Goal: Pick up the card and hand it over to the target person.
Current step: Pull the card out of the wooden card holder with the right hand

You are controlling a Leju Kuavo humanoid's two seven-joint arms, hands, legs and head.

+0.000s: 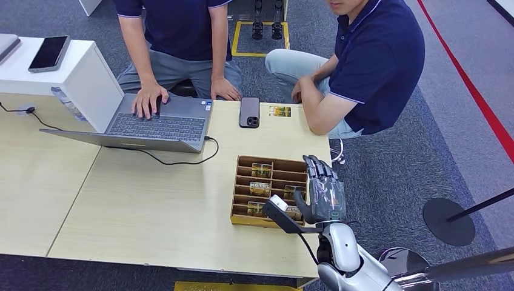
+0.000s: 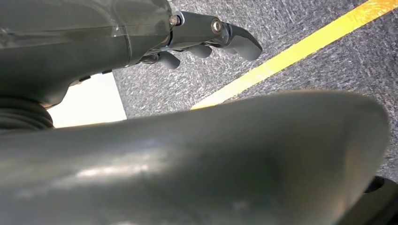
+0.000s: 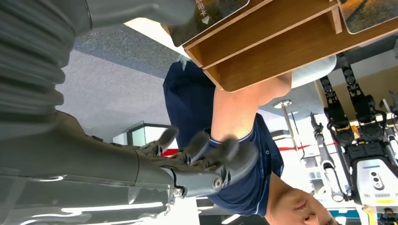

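A wooden slotted box (image 1: 234,195) sits near the table's right edge and holds several picture cards (image 1: 259,189). My right hand (image 1: 324,193) stands upright against the box's right side, fingers spread and raised, thumb reaching toward the card in the near right slot (image 1: 294,213). In the right wrist view the thumb (image 3: 141,11) lies next to a card (image 3: 211,11) at the box (image 3: 281,51), while the fingers (image 3: 206,150) hold nothing. Another card (image 1: 280,111) lies flat on the table in front of the seated person in dark blue (image 1: 376,66). My left hand (image 2: 206,35) hangs over grey carpet, holding nothing.
A second person (image 1: 176,30) types on a laptop (image 1: 160,124) at the table's far side, with a cable trailing from it. A black phone (image 1: 249,112) lies beside the loose card. A white stand (image 1: 79,73) carries another phone (image 1: 50,52) at far left.
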